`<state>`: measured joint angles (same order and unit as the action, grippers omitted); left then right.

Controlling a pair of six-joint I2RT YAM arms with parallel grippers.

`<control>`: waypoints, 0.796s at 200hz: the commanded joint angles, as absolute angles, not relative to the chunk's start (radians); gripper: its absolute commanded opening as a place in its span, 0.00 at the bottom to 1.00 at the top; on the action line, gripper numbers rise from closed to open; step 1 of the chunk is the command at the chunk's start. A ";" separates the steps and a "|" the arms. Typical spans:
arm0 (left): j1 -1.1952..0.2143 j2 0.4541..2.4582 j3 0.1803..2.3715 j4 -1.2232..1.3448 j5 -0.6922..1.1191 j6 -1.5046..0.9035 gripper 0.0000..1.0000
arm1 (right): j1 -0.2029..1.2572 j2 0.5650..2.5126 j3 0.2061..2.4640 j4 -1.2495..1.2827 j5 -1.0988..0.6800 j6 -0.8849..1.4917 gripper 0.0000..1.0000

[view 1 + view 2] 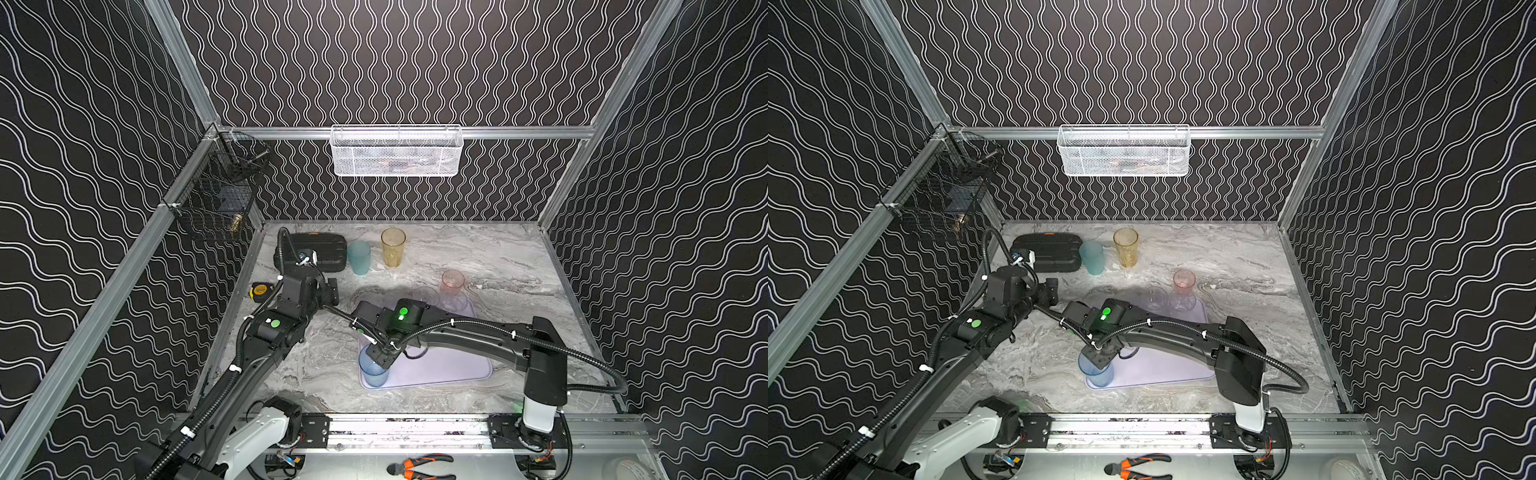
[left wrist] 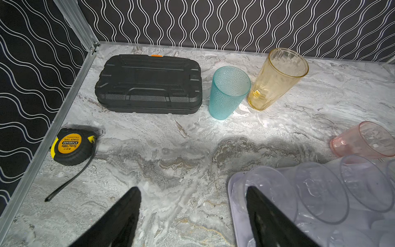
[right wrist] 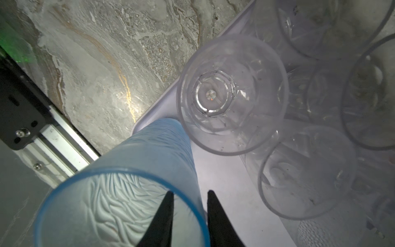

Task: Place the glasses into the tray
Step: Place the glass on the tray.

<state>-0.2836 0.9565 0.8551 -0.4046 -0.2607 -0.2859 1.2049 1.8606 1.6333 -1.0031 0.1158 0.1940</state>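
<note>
The blue glass (image 1: pixel 374 372) stands in the tray's (image 1: pixel 451 368) near left corner. The right pincer (image 3: pixel 189 193) is a little apart, one finger inside its rim, one outside. The left pincer (image 2: pixel 192 189) is spread wide above the worktop (image 2: pixel 171 149).

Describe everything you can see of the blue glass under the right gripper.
The blue glass is a tall tumbler of frosted translucent pale blue material with a brighter rim and a raised wavy pattern on its wall. It stands upright and empty in the near left corner of the tray. The right gripper straddles its rim, one finger inside, one outside, jaws slightly parted. A clear glass stands close beside it.
</note>
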 commanded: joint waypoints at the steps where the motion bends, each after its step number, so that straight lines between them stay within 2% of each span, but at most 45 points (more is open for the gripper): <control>1: -0.283 0.960 0.862 -0.386 -0.270 -0.277 0.81 | 1.188 1.838 1.670 -1.004 0.090 0.202 0.32; 25: -0.283 0.963 0.870 -0.387 -0.283 -0.270 0.82 | 1.130 1.798 1.730 -1.016 0.075 0.194 0.37; 47: -0.282 0.971 0.887 -0.379 -0.279 -0.265 0.82 | 1.018 1.748 1.746 -0.976 0.026 0.190 0.40; 97: -0.291 0.997 0.886 -0.256 -0.167 -0.260 0.81 | 0.733 1.700 1.618 -0.715 -0.034 0.271 0.44; 125: -0.365 1.059 0.899 -0.210 -0.195 -0.249 0.81 | 0.616 1.730 1.571 -0.549 -0.044 0.361 0.45; 159: -0.477 1.152 0.877 -0.145 -0.271 -0.159 0.82 | 0.550 1.838 1.621 -0.431 -0.064 0.427 0.51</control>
<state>-0.4286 1.1107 0.8883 -0.2283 -0.2127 -0.2340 0.5751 1.7794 1.5799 -0.5800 -0.0357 0.3473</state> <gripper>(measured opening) 0.812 0.489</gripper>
